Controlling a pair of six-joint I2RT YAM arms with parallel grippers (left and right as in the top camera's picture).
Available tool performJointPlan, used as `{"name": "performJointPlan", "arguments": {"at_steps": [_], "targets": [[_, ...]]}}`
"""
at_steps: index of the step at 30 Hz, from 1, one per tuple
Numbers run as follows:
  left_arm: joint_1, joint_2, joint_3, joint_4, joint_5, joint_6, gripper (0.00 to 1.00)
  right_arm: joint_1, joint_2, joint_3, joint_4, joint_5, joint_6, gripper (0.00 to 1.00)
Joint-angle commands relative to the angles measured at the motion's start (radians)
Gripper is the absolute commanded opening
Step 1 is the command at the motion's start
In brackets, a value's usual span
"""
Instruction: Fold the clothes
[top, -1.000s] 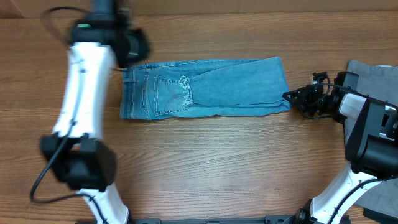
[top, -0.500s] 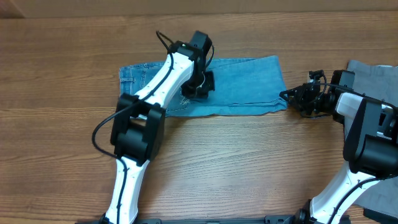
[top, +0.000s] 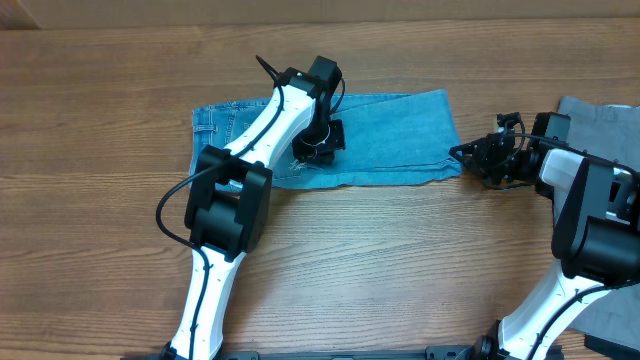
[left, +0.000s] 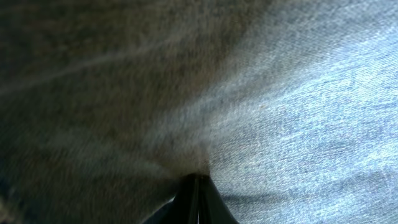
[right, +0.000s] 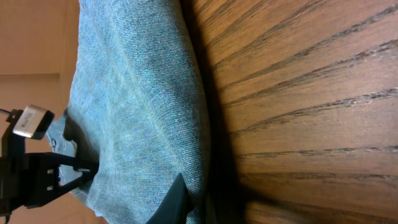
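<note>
denim status: the light blue denim jeans (top: 390, 135) lie flat on the brown wooden table (top: 400, 260), toward 12 o'clock of its middle, doubled lengthwise into one strip running from 9 o'clock to 3 o'clock, waist and pocket at the 9 o'clock end.

left gripper (top: 318, 148): set down on the strip just toward 3 o'clock of the pocket. my fingers are closed; in the left wrist view creases run into the tip (left: 198, 186), so i judge the tip only presses on the cloth there. purpose, as i read it: a press near mid-length to smooth or steady that part.

right gripper (top: 470, 157): at the 3 o'clock end, on the corner toward 5 o'clock. fingers closed on the denim edge, seen low in the right wrist view (right: 180, 199). purpose: to pin or lift that end so the strip keeps taut and square.

grey cloth (top: 600, 112) lies apart at the table's 3 o'clock edge, not involved.

finding: crosswise fold not yet made.
</note>
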Motion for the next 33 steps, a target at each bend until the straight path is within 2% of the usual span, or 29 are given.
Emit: {"name": "performJointPlan", "arguments": {"at_steps": [1,7,19,25,30,33], "targets": [[-0.006,-0.014,0.115,-0.061,-0.093,-0.027,0.04,0.010,0.003,-0.003,0.011,-0.003,-0.003,0.04],[-0.008,-0.061,0.202,-0.151,-0.093,-0.027,0.04,0.010,0.003,-0.003,0.010,0.000,-0.003,0.04],[-0.012,-0.058,-0.009,-0.159,-0.013,-0.060,0.04,0.010,0.003,-0.003,0.014,0.000,-0.003,0.04],[-0.019,-0.058,-0.129,-0.050,-0.010,-0.064,0.04,0.010,0.003,-0.003,0.014,0.000,-0.003,0.04],[-0.030,-0.057,-0.270,0.131,-0.014,-0.079,0.04,0.010,0.003,-0.003,0.014,0.000,-0.003,0.04],[-0.027,-0.058,-0.273,0.143,-0.013,-0.079,0.04,0.010,0.003,-0.003,0.015,0.000,-0.003,0.04]]}}
